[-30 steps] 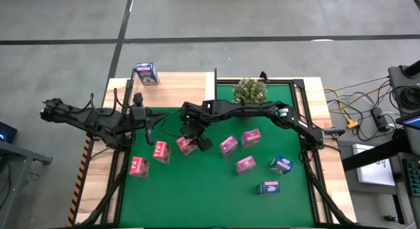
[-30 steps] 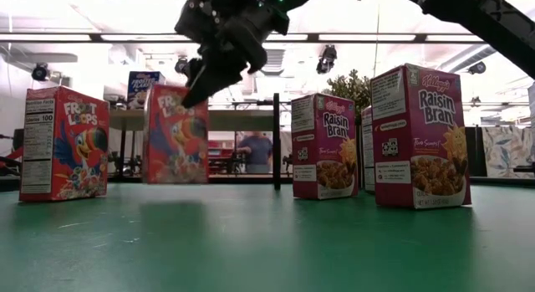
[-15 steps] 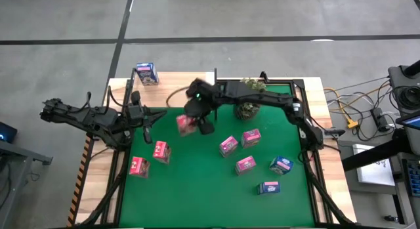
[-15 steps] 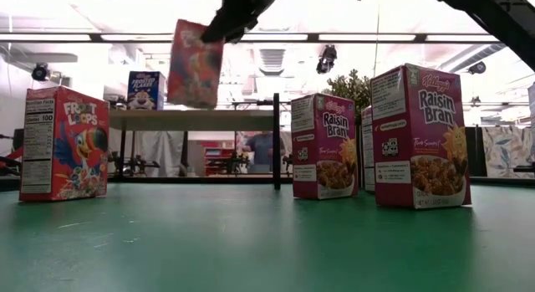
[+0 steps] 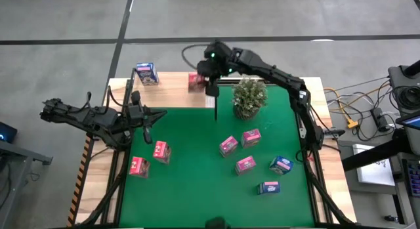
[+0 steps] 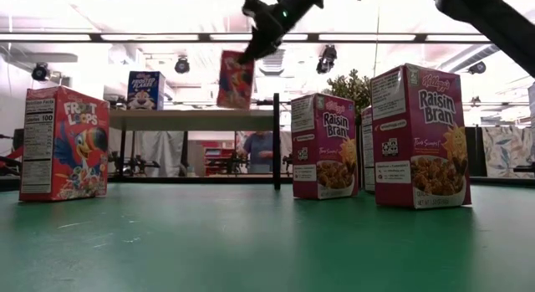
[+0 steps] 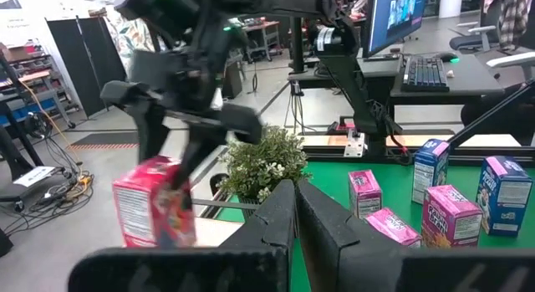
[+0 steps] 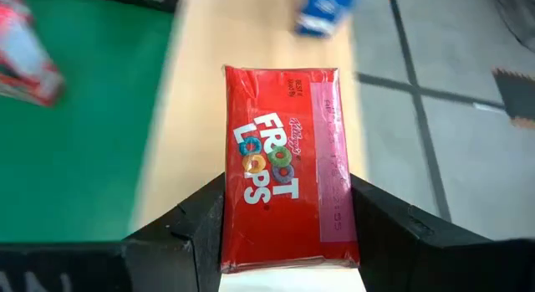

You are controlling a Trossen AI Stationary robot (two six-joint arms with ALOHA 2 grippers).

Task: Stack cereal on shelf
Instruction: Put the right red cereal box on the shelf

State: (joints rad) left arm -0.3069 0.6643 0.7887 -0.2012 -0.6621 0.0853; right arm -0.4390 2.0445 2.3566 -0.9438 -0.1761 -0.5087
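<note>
right gripper [image 5: 205, 83] pinching Froot Loops box [image 8: 288, 162] | got carried off the mat up over the shelf [image 5: 172, 91] | left gripper [image 5: 147, 121] parked, jaws pressed together | placing's next, I'd guess

grey concrete floor [image 5: 275, 16] around table, dark seam lines crossing it. ceiling strip lights [image 6: 125, 37] overhead in low view. person [image 6: 257, 150] standing far behind, 12 o'clock. desk with keyboard [image 7: 426, 73] and monitor [image 7: 397, 16] at 2 o'clock in left wrist view. cables [image 5: 354, 107] at 3 o'clock.
</note>
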